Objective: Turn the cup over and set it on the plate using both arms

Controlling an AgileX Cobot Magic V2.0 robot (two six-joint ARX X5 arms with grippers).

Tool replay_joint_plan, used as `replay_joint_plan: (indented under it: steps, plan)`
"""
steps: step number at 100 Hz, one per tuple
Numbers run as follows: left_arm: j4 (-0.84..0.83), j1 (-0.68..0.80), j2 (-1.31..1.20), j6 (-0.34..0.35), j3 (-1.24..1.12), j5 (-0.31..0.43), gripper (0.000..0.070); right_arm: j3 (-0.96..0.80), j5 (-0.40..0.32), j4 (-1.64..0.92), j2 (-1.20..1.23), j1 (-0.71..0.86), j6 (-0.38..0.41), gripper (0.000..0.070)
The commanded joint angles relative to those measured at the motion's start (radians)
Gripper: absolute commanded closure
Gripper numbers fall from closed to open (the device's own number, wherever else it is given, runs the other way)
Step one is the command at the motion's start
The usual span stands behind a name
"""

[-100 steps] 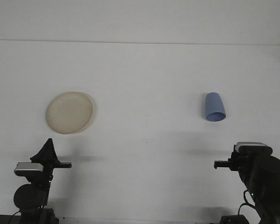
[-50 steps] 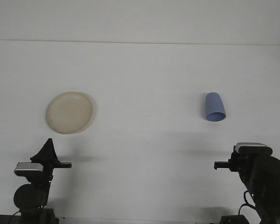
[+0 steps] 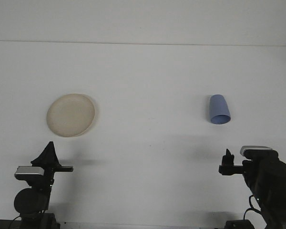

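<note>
While the blue cup [image 3: 219, 110] lies on the bench [image 3: 148, 76] at three o'clock — plate [image 3: 70, 115] at nine — the left end effector is closed and the right one open.

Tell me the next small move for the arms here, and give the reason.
Probably the right gripper should reach forward toward the blue cup. The cup lies on its side on the white table, straight ahead of that arm and apart from it, with nothing gripped yet. The cream plate sits bare on the far left, ahead of the left gripper, which can wait.
</note>
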Motion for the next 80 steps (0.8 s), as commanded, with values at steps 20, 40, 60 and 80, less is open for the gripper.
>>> replay_joint_plan:
  steps: [20, 40, 60, 80]
  plan:
    - [0.014, 0.002, -0.002, -0.002, -0.020, -0.002, 0.0689, 0.015, 0.007, 0.143, 0.019, 0.001, -0.005, 0.0116]
    - [0.013, 0.002, -0.002, -0.002, -0.020, -0.002, 0.0689, 0.013, 0.028, 0.232, 0.119, -0.003, -0.078, 0.0116]
    - [0.013, 0.002, -0.002, -0.002, -0.020, -0.002, 0.0689, 0.008, 0.029, 0.370, 0.256, -0.034, -0.106, 0.0116]
    - [0.013, 0.002, -0.002, -0.002, -0.020, -0.002, 0.0689, 0.006, -0.006, 0.481, 0.384, -0.086, -0.132, 0.0116]
